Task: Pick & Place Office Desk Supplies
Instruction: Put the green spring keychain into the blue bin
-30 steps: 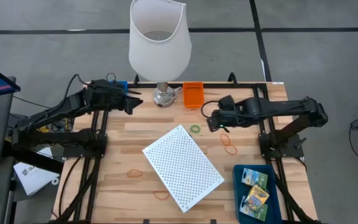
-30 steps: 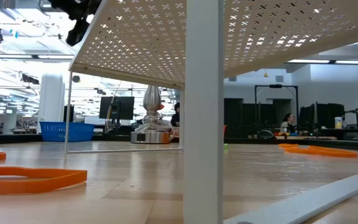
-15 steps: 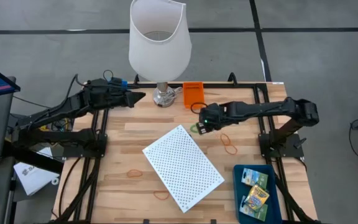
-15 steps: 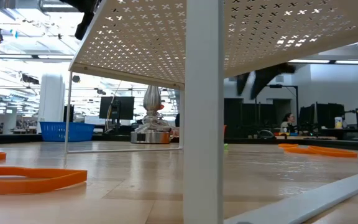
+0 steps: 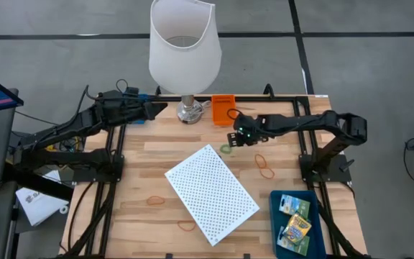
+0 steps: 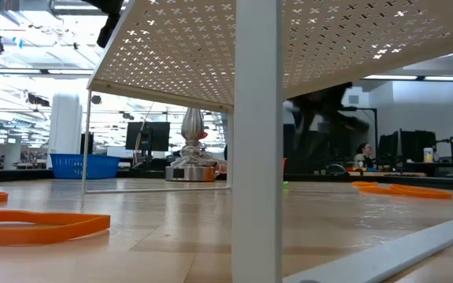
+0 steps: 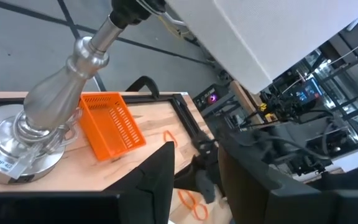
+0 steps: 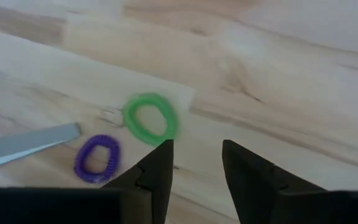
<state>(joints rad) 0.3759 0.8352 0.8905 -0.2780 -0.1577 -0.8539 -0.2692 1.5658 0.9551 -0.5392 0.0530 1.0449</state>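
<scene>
**Right arm lowers toward the green ring; left arm waits by the lamp**

Since a second ago the left gripper (image 5: 152, 110) has turned from pointing toward the table's middle to pointing at the lamp base (image 5: 188, 111), at the back left of the table (image 5: 157, 155). Its fingers stand a little apart with nothing between them. The right gripper (image 5: 233, 135) reached left to the green ring half a second ago and has now come down lower. Its fingers (image 8: 157, 171) are also apart and empty, hovering just beside the ring.

The green ring (image 8: 150, 118) lies flat on the wood just off the far corner of the white perforated panel (image 5: 211, 193). It is a small bright-green coil loop, a slightly stretched oval; it points no particular way. A purple ring (image 8: 96, 158) of the same kind lies just beside it, apart from it.

Orange rubber bands (image 5: 266, 169) lie flat farther right, thin elongated loops. At the front right a blue tray (image 5: 277, 219) holds three colourful printed packs (image 5: 295, 219), lying at different angles.
</scene>
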